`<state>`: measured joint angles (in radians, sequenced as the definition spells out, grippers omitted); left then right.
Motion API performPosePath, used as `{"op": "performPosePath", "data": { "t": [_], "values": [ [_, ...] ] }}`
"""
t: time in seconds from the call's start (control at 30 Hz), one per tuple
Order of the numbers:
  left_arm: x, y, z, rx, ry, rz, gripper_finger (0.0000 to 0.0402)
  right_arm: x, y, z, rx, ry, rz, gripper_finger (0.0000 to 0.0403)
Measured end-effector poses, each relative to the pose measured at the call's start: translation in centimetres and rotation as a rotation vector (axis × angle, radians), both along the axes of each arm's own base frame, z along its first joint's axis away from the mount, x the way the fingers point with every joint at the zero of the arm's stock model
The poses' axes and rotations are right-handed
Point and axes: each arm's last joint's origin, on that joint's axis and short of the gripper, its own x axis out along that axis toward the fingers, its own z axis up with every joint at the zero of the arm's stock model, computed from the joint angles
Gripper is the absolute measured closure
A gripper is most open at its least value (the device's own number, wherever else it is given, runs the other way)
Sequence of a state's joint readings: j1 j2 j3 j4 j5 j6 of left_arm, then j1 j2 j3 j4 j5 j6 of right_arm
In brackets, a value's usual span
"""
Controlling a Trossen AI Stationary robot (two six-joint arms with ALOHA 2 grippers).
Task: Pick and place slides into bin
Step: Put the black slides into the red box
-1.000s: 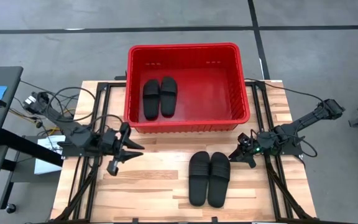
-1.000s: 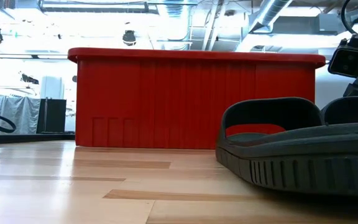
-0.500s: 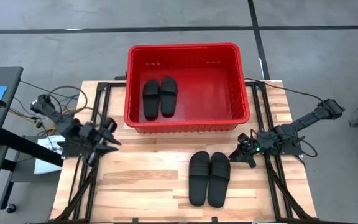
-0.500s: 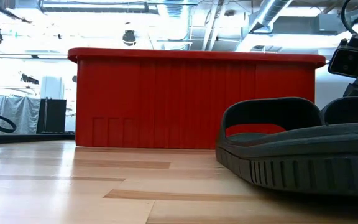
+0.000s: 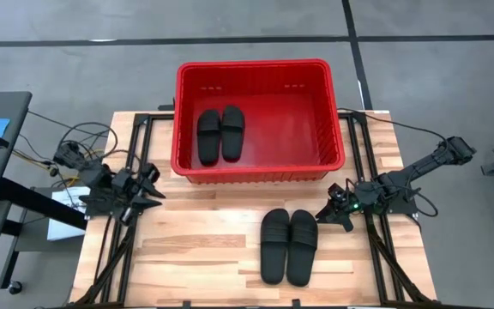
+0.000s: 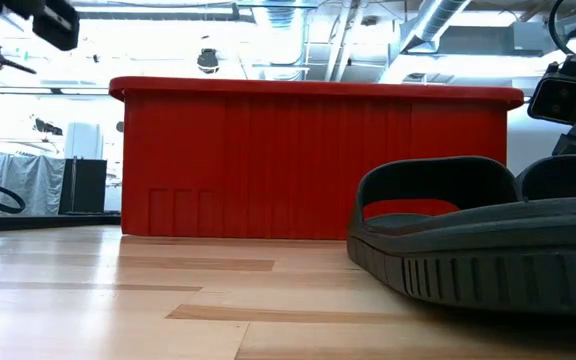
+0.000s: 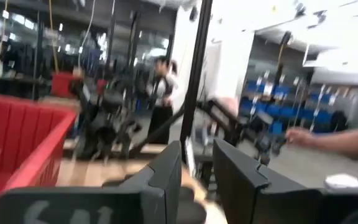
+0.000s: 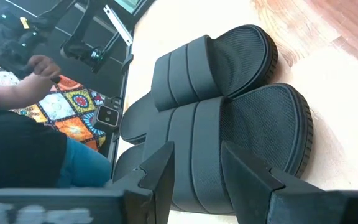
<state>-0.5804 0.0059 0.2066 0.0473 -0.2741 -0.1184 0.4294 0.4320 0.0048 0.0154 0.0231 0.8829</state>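
A bin (image 5: pixel 259 67) sits at the far middle of a table (image 5: pixel 204 257). Inside it, toward its left side, two slides (image 5: pixel 220 134) lie side by side, touching. Two more slides (image 5: pixel 288 245) lie side by side on the table in front of the bin, toward the right. The left gripper (image 5: pixel 148 193) is at the table's left edge. The right gripper (image 5: pixel 326 214) is just right of the front pair.

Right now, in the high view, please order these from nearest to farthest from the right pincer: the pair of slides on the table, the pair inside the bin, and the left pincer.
From the right pincer:
1. The pair of slides on the table, beside it, toward the table's front.
2. The pair in the bin, in the left part of the red bin.
3. The left pincer, across the table at its left edge.
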Motion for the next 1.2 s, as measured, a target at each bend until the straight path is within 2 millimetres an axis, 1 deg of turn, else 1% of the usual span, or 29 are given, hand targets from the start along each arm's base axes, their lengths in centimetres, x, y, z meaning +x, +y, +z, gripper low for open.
{"op": "performPosePath", "data": {
  "t": [0.07,0.2,0.27,0.43,0.67,0.83,0.87,0.97,1.07,1.1,1.2],
  "values": [
    [0.1,-0.1,-0.7,0.027,0.058,0.000,0.0320,0.0,0.0,0.0,0.000,0.000,0.000,0.0280],
    [0.2,-0.1,-1.2,0.031,0.112,-0.002,0.0320,0.0,0.0,0.0,0.000,0.000,0.000,0.0280],
    [0.3,0.0,-1.8,0.046,0.176,0.039,0.0320,0.0,0.0,0.0,0.000,0.000,0.000,0.0280],
    [0.3,0.3,-2.7,0.018,0.277,0.163,0.0320,0.0,0.0,0.0,0.000,0.000,0.000,0.0280],
    [0.4,0.7,-2.9,-0.045,0.296,0.288,0.0320,0.0,0.0,0.0,0.019,0.007,-0.014,0.0280],
    [0.4,0.8,-2.9,-0.029,0.292,0.307,0.0320,0.0,0.0,0.0,0.153,0.064,-0.081,0.0280],
    [0.4,0.8,-2.9,-0.037,0.293,0.303,0.0320,0.0,-0.1,0.0,0.157,0.058,-0.103,0.0280],
    [0.4,0.8,-2.9,-0.074,0.299,0.293,0.0320,0.2,-0.3,0.3,0.138,0.007,-0.178,0.0280],
    [0.4,0.7,-2.9,-0.118,0.308,0.259,0.0320,0.5,-0.3,1.1,0.186,-0.067,-0.226,0.0280],
    [0.4,0.6,-2.9,-0.124,0.312,0.229,0.0320,0.6,-0.2,1.5,0.204,-0.105,-0.225,0.0280],
    [0.3,0.2,-2.9,-0.117,0.325,0.104,0.0320,0.8,-0.1,2.9,0.188,-0.264,-0.189,0.0280]
  ]
}}
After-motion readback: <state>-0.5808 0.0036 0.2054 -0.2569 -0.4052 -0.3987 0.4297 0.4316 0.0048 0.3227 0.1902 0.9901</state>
